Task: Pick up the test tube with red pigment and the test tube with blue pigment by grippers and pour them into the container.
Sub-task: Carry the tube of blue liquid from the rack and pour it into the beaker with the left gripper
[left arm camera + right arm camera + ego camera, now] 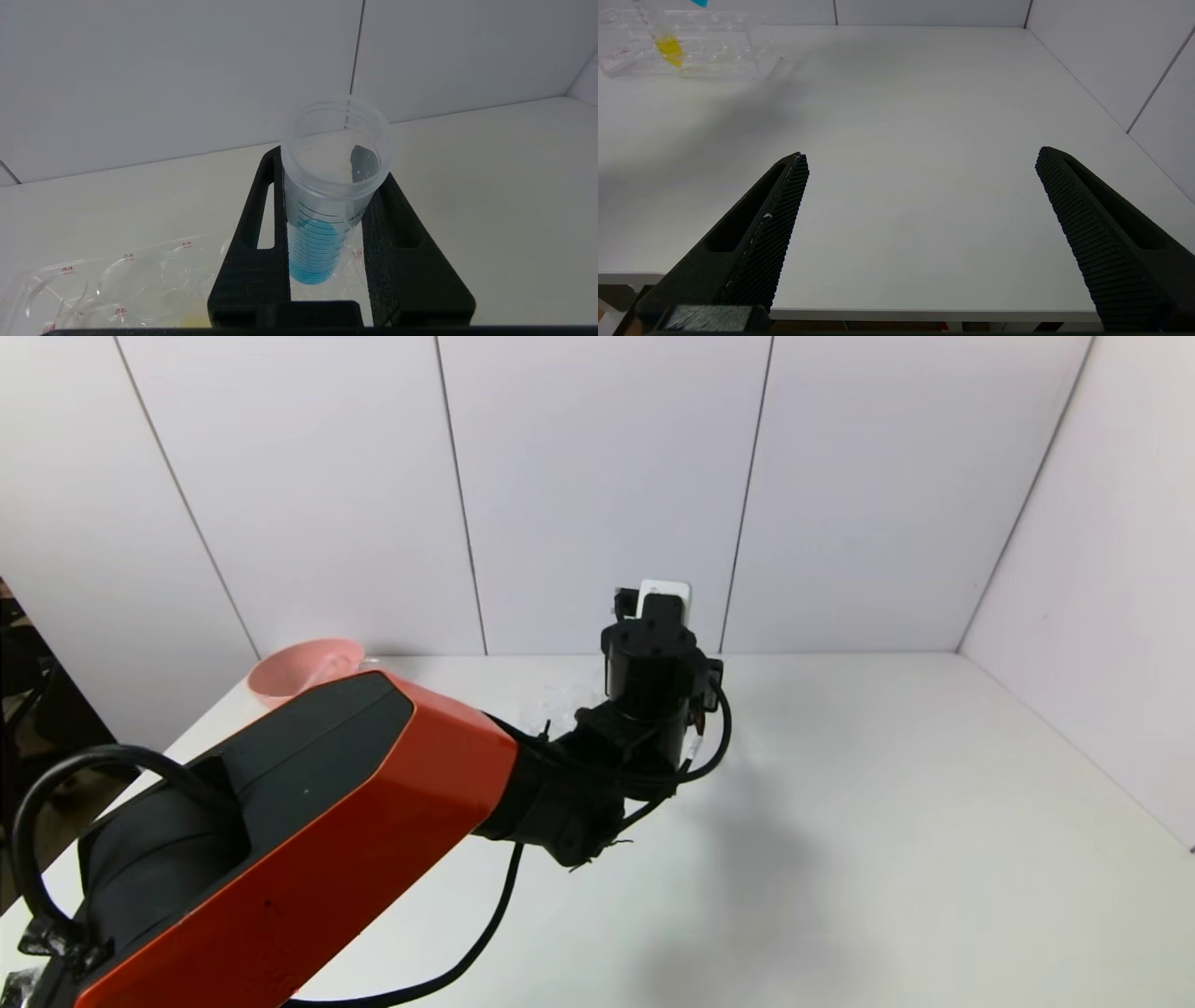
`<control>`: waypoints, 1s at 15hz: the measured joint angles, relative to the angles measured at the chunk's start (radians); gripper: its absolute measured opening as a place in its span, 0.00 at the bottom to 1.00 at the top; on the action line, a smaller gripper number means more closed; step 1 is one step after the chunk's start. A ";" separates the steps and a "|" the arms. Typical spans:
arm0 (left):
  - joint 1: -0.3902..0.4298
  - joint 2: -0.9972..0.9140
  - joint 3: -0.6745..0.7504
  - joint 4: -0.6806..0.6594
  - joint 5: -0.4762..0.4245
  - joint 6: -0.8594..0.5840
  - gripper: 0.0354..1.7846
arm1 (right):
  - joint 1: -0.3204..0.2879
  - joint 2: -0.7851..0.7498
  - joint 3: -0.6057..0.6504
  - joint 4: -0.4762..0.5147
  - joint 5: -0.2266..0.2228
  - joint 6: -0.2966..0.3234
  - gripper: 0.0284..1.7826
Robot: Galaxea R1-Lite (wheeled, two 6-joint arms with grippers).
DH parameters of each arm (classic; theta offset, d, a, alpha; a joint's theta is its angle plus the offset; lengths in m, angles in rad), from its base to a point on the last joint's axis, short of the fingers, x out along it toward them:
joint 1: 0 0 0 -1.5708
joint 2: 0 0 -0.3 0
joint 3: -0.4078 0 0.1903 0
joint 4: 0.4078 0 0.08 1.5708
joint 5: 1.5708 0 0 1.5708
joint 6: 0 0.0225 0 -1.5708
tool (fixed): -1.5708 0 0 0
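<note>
My left gripper [329, 170] is shut on the test tube with blue pigment [314, 252], a clear graduated tube held upright with its open mouth toward the camera, above the clear tube rack [117, 280]. In the head view the left wrist [651, 672] covers the jaws and the tube. The tube's blue tip [698, 2] shows at the edge of the right wrist view. My right gripper [922, 158] is open and empty over the table's front edge. The test tube with red pigment and the container are out of view.
The rack [691, 46] holds a yellow-liquid tube [669, 49]. A pink bowl [303, 667] stands at the table's back left by the wall. The white table [887, 821] stretches to the right between the wall panels.
</note>
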 joint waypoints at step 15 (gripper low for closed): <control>0.115 -0.219 0.104 0.006 0.008 0.085 0.24 | 0.000 0.000 0.000 0.000 0.000 0.000 1.00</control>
